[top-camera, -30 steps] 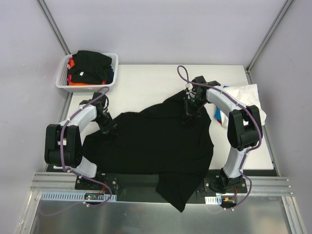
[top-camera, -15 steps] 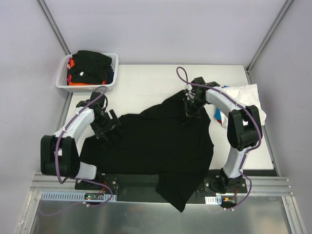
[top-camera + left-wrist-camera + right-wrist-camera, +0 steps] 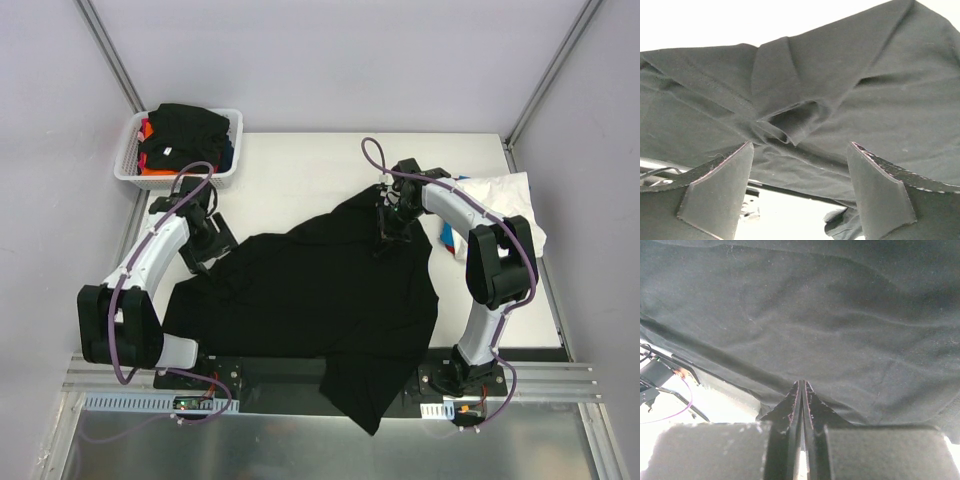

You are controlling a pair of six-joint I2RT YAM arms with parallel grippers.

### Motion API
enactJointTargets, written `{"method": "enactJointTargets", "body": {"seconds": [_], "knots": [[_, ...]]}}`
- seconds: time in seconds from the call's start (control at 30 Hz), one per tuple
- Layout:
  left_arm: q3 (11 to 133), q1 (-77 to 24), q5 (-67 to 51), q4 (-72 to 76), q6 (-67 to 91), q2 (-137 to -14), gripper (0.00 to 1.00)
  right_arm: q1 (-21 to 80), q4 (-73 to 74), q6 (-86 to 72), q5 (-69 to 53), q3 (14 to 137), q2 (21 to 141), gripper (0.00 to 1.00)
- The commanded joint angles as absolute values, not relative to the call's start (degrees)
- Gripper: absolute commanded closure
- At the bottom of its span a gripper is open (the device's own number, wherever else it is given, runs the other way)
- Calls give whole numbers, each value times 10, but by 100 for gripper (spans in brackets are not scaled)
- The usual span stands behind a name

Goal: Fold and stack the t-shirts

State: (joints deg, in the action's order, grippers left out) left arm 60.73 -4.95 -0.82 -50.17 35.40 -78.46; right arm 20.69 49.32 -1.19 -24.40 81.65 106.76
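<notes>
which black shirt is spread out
The large black t-shirt spread across the table; the other black shirt sits bunched on top of the basket.

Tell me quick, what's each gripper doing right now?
Left gripper: open, holding nothing.
Right gripper: closed, holding nothing, above the black t-shirt.

A white table (image 3: 300, 160) stands inside pale lavender walls (image 3: 330, 60), with grey metal posts (image 3: 110, 55) slanting up at the far corners and a slotted aluminium rail (image 3: 560, 376) along the near edge
</notes>
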Motion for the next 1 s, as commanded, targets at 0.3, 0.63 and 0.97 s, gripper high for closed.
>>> {"method": "enactJointTargets", "body": {"seconds": [0.3, 0.63, 0.97], "knots": [[583, -48, 18, -418, 318, -878, 35, 210, 504, -4, -236, 817, 1032, 98], [616, -4, 1, -388, 291, -930, 39, 207, 512, -4, -225, 815, 1024, 98], [645, 23, -25, -391, 272, -925, 75, 207, 513, -4, -229, 819, 1032, 98]]}}
